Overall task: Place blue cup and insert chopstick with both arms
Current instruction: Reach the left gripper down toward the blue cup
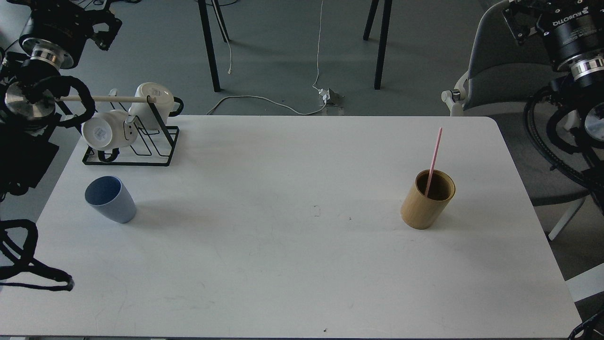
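Note:
The pale blue cup (110,199) stands upright on the left side of the white table (302,264), mouth up, with nothing in it. On the right, the pink chopstick (434,158) leans inside a tan bamboo cylinder (427,199), its upper half sticking out. My left gripper (104,29) hangs at the lower left, over the table's left edge and in front of the cup. My right gripper (519,21) sits at the bottom right, off the table and well away from the chopstick. Both are dark, and their fingers cannot be told apart. Neither holds anything that I can see.
A black wire rack (134,146) with two white mugs (153,97) and a pale wooden rod stands at the table's back left corner. A grey chair (500,66) sits behind the right corner. Black cables loop at the left edge (28,264).

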Motion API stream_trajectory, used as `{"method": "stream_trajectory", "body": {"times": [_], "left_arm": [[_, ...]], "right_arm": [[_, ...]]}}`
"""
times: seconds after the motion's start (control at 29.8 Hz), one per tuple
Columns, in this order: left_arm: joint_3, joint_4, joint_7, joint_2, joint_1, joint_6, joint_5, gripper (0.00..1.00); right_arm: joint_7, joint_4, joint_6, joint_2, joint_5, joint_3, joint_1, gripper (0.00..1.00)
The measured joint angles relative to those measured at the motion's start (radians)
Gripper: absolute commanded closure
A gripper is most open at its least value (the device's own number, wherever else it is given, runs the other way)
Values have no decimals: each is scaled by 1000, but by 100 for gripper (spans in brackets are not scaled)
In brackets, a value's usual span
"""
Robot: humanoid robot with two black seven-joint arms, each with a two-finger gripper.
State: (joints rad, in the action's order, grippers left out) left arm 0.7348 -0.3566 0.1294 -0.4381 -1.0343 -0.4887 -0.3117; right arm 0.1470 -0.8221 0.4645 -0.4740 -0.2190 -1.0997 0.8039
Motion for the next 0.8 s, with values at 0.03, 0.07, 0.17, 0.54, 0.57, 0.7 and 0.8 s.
{"method": "stream_trajectory", "body": {"times": [0.03, 0.07, 0.17, 0.54, 0.57, 0.7, 0.8], "left_arm": [[0, 0, 0, -2, 0, 0, 0, 0], [-1, -1, 0, -4, 0, 0, 0, 0], [-4, -1, -2, -8, 0, 0, 1, 0], [-100, -28, -19, -96, -16, 0, 89, 1], [-121, -35, -19, -120, -26, 0, 124, 1], [-180, -108, -18, -216, -79, 0, 339, 1], [-192, -232, -15, -309, -87, 0, 540, 5]], "right_arm": [[0, 0, -2, 0, 0, -1, 0, 0], [0, -1, -6, 0, 0, -2, 0, 0], [0, -1, -14, 0, 0, -2, -2, 0], [-5, -71, -39, -18, 0, 11, -5, 0], [-6, -76, -40, -20, 1, 11, -7, 0], [-6, -84, -41, -21, 1, 11, -17, 0], [-5, -93, -41, -22, 1, 11, -32, 0]]}}
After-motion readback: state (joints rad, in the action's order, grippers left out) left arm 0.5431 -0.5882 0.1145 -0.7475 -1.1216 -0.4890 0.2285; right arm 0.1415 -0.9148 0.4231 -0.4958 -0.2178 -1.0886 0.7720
